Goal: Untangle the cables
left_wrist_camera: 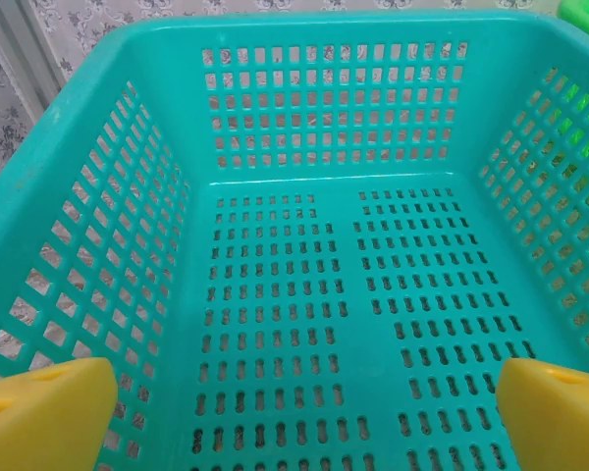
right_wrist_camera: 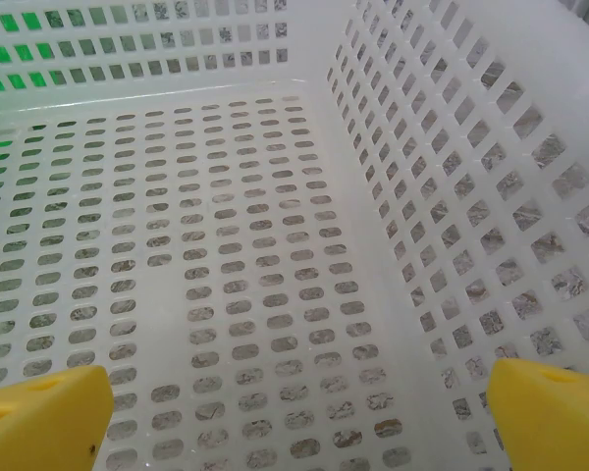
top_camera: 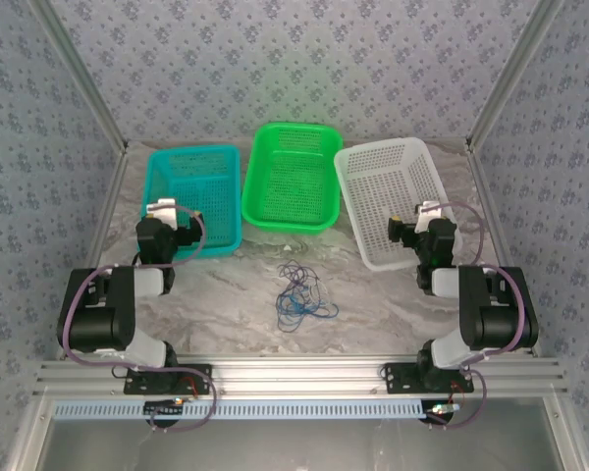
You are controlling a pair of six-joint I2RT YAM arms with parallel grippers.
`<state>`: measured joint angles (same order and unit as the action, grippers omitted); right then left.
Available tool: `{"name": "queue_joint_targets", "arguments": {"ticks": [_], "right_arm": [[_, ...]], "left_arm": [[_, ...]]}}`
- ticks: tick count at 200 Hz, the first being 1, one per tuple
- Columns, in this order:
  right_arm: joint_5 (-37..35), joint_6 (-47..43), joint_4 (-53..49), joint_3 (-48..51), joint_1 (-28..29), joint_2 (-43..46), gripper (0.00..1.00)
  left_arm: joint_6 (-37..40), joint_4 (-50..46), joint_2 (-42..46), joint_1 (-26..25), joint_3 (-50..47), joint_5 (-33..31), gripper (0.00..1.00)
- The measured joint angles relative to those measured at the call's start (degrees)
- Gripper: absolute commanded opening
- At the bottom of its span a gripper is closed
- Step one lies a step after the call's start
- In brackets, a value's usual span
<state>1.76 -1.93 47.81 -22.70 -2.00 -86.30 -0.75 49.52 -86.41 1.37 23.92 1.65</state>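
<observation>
Top external shows folded arms [top_camera: 103, 309], left end effector [top_camera: 185, 228] and right end effector [top_camera: 401, 234] released.

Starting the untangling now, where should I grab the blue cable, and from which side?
Probably take the blue cable by its loop sticking out to the near right, coming straight down from above: it lies flat on the table, clear of the dark strands.

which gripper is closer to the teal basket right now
Left. The left gripper hangs open over the teal basket, looking into it. The right gripper is across the table over the white basket, with the green basket between the two.
</observation>
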Motion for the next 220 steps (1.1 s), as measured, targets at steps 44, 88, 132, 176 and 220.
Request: {"name": "queue_joint_targets", "arguments": {"ticks": [44,88,132,176,220], "right_arm": [[0.2,0.0,0.0,0.0,-0.1,0.0,1.00],[0.2,0.0,0.0,0.0,-0.2,0.0,1.00],[0.3,0.0,0.0,0.0,-0.3,0.0,1.00],[0.9,0.2,-10.8,-4.3,-0.9,2.0,0.95],[1.7,1.5,-29.2,-14.6,-0.9,6.4,0.96]], "left_arm": [[0.0,0.0,0.0,0.0,0.0,0.0,1.00],[0.0,0.0,0.0,0.0,0.0,0.0,0.99],[0.0,0.0,0.0,0.0,0.0,0.0,0.99],[-0.5,-13.1,1.1,0.0,5.8,-0.9,0.96],[-2.4,-26.6,9.1,-0.2,10.8,-2.5,0.96]]}}
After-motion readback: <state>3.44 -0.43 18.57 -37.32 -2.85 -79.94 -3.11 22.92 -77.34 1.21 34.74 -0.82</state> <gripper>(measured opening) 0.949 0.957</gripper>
